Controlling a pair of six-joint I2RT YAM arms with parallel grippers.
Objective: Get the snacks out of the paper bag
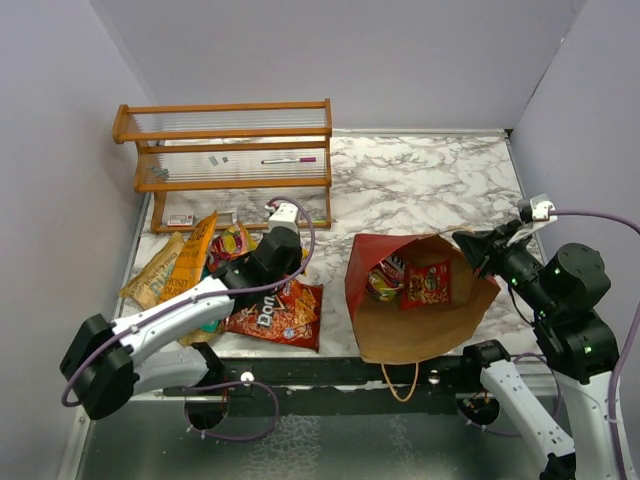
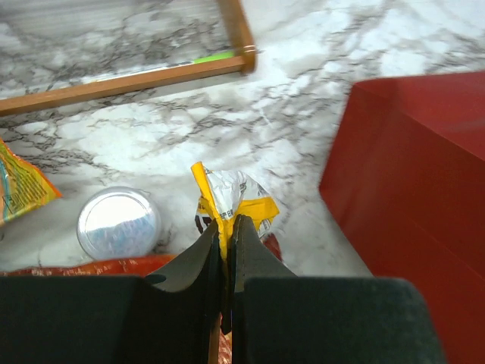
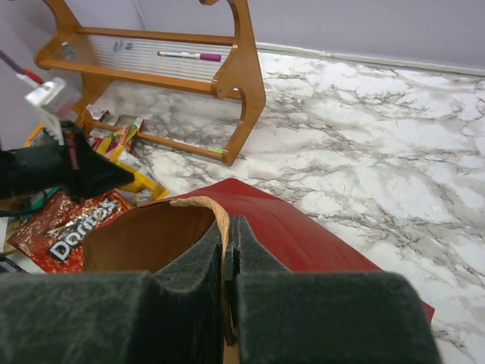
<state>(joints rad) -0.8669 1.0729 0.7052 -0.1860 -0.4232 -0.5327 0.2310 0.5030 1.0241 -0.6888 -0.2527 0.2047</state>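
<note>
The paper bag (image 1: 372,330) lies on its side, dark red outside, tan inside, with its mouth toward the near edge. Two snack packets sit inside it, a red one (image 1: 426,283) and a red-and-yellow one (image 1: 385,280). My right gripper (image 3: 229,227) is shut on the bag's upper rim and its twisted handle (image 3: 204,203), holding the mouth up; it also shows in the top view (image 1: 466,244). My left gripper (image 2: 227,221) is shut on a yellow and silver packet (image 2: 231,193), left of the bag's red wall (image 2: 417,189).
A red Doritos packet (image 1: 275,315), an orange packet (image 1: 195,255), a tan packet (image 1: 153,272) and another packet (image 1: 230,240) lie left of the bag. A small clear round container (image 2: 119,223) stands by the left gripper. A wooden shelf (image 1: 230,145) stands at the back left.
</note>
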